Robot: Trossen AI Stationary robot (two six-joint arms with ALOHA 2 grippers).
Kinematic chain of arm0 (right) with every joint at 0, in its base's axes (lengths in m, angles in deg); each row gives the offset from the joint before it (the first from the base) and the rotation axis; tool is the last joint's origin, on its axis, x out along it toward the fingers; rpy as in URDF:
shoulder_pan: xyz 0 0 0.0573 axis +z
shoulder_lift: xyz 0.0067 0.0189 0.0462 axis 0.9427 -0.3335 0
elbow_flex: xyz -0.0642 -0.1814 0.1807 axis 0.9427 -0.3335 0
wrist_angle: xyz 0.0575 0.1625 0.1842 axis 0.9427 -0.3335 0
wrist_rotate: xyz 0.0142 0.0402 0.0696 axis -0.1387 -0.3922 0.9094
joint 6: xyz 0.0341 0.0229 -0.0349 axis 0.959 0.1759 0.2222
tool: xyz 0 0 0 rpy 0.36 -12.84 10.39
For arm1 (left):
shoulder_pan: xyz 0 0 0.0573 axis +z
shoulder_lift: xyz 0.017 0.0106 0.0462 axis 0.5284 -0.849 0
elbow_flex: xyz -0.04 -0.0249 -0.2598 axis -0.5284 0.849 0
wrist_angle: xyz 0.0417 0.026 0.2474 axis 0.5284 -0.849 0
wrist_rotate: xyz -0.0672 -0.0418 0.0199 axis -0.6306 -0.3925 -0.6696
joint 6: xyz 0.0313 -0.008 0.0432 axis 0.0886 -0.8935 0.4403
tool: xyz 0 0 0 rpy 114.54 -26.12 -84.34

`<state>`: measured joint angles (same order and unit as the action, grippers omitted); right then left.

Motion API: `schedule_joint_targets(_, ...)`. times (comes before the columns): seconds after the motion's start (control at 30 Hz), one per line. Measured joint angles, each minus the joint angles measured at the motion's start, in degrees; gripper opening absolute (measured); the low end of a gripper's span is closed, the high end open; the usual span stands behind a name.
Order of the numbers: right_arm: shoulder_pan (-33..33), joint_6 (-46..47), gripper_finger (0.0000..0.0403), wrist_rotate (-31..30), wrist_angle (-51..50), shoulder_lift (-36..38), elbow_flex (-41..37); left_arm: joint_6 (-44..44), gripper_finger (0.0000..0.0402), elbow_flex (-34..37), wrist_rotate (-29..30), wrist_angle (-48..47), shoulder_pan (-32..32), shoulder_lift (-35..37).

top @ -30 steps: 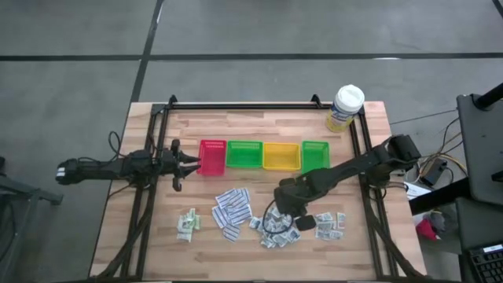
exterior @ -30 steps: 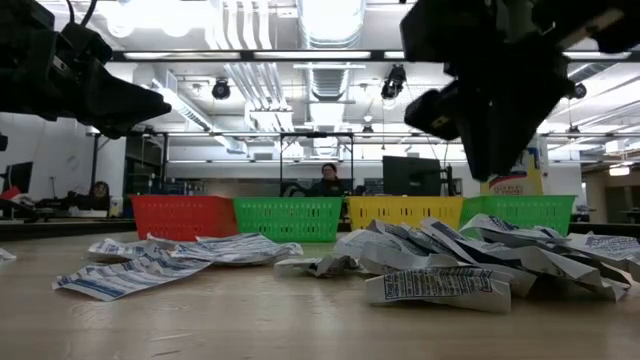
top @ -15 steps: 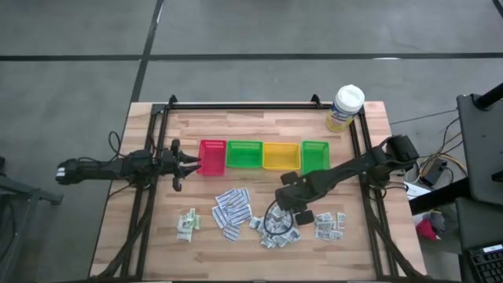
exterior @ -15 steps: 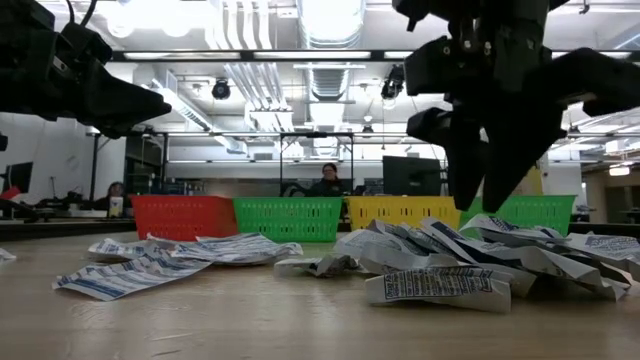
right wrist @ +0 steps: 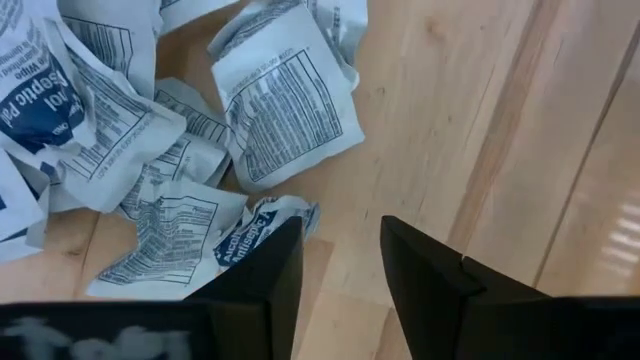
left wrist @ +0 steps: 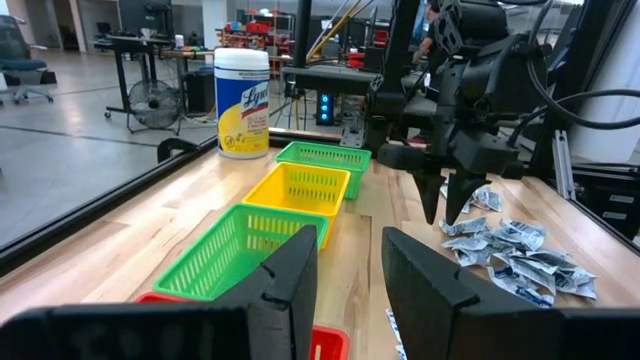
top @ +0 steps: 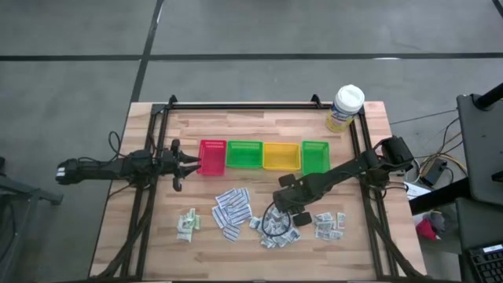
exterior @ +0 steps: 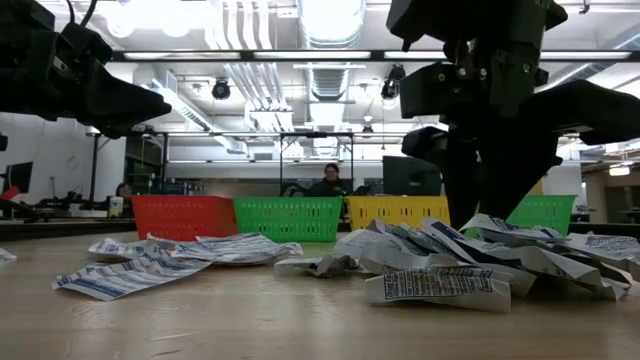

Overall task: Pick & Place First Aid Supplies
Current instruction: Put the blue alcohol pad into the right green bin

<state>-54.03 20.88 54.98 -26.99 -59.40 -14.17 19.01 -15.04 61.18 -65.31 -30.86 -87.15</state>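
**Right arm over the packet pile**

Wooden table (top: pixel 259 126), workshop room behind. Four trays in a row: red (top: pixel 212 156), green (top: pixel 244 154), yellow (top: pixel 281 155), green (top: pixel 315 156). Tub (top: pixel 345 108) at far corner. Paper packets (top: pixel 277 224) lie loose on the wood, near side of the trays. Right gripper (top: pixel 287 211) above that pile, jaws apart, holding nothing. Left gripper (top: pixel 189 163) waits beside the red tray, jaws slightly apart, empty.
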Motion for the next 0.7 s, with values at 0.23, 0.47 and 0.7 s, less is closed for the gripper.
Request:
schedule_joint_targets(0.23, 0.0, 0.8, 0.0121, 0.0, 0.4, 0.0, -0.1, 0.0, 0.0113, 0.0, 0.0, 0.0, 0.0, 0.0)
schedule_joint_targets(0.47, 0.0, 2.6, 0.0110, 0.1, 2.5, 0.0, -1.7, 0.0, 0.0113, 0.0, 0.0, 0.0, 0.0, 0.0)
schedule_joint_targets(0.7, 0.0, 2.9, 0.0111, 0.1, 4.7, 0.0, -3.2, 0.0, 0.0113, 0.0, 0.0, 0.0, 0.0, 0.0)
